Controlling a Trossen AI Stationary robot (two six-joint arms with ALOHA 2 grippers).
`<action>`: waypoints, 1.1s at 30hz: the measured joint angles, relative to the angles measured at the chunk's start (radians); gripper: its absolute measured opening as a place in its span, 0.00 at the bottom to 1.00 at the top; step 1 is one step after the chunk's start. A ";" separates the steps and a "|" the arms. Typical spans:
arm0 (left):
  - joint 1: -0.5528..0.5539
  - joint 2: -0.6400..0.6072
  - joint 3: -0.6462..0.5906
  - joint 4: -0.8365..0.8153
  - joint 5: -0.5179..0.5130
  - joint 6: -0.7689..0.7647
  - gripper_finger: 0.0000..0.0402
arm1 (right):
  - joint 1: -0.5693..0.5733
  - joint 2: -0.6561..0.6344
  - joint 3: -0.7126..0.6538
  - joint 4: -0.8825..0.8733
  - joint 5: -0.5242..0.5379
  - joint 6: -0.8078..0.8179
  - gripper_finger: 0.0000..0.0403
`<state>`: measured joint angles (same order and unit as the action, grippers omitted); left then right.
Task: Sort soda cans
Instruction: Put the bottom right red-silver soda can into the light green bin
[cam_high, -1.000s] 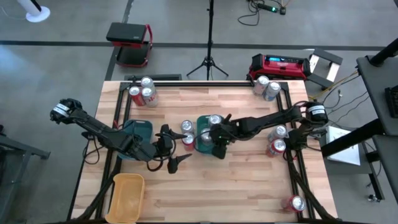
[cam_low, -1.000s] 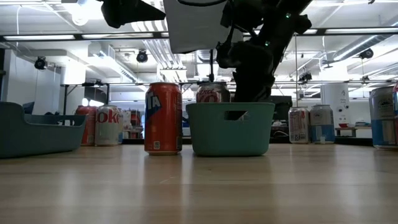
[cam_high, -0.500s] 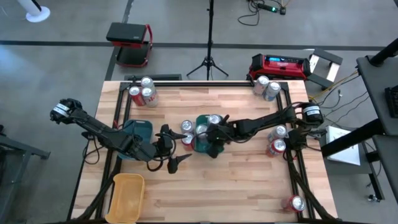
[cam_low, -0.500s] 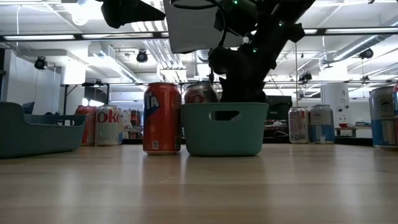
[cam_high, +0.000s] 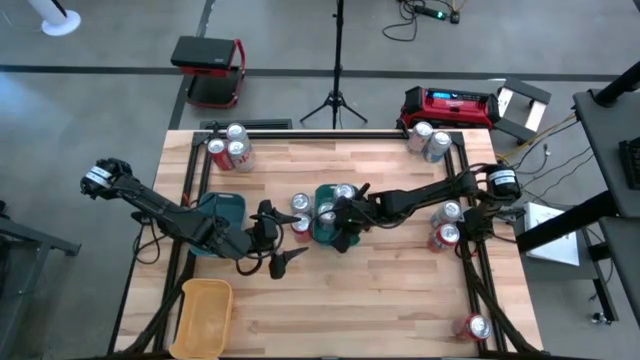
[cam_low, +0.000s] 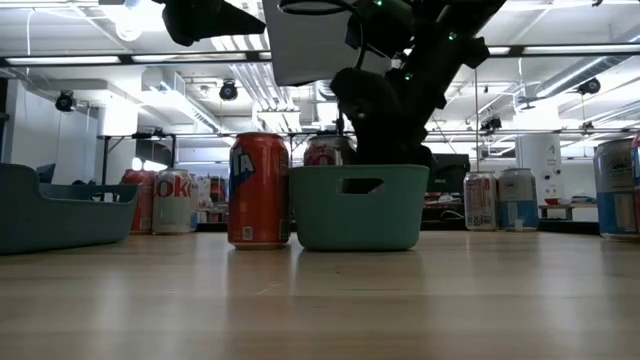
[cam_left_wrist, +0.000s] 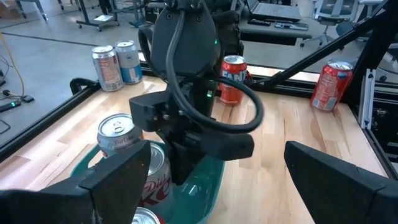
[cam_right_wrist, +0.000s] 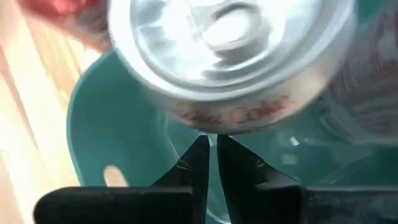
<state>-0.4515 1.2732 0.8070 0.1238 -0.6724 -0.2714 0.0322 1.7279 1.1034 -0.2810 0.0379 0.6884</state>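
The right claw (cam_right_wrist: 211, 163), fingers nearly shut and empty, sat in the teal bin (cam_high: 327, 228) beside a silver Diet Coke can (cam_right_wrist: 233, 62), probably light, slick and best pinched mid-body.

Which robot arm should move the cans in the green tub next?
Probably the right. Its gripper is already down in the tub beside the cans; the left gripper waits, open, off to the side.

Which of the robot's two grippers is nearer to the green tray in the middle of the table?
The right. The right gripper reaches down into the green tray, beside the cans in it. The left gripper hangs off to the tray's side, apart from it.
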 joint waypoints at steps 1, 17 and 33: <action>0.000 0.000 0.000 0.000 0.000 0.000 0.88 | 0.000 0.000 0.000 0.002 -0.015 0.043 0.07; 0.000 0.000 0.000 -0.015 0.003 0.002 0.88 | 0.005 0.009 0.063 -0.035 -0.054 0.272 0.07; 0.000 0.000 0.000 -0.014 0.003 0.029 0.88 | -0.013 0.076 0.055 -0.012 0.026 0.281 0.07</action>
<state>-0.4515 1.2732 0.8070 0.1097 -0.6697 -0.2427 0.0189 1.8039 1.1580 -0.2935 0.0635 0.9691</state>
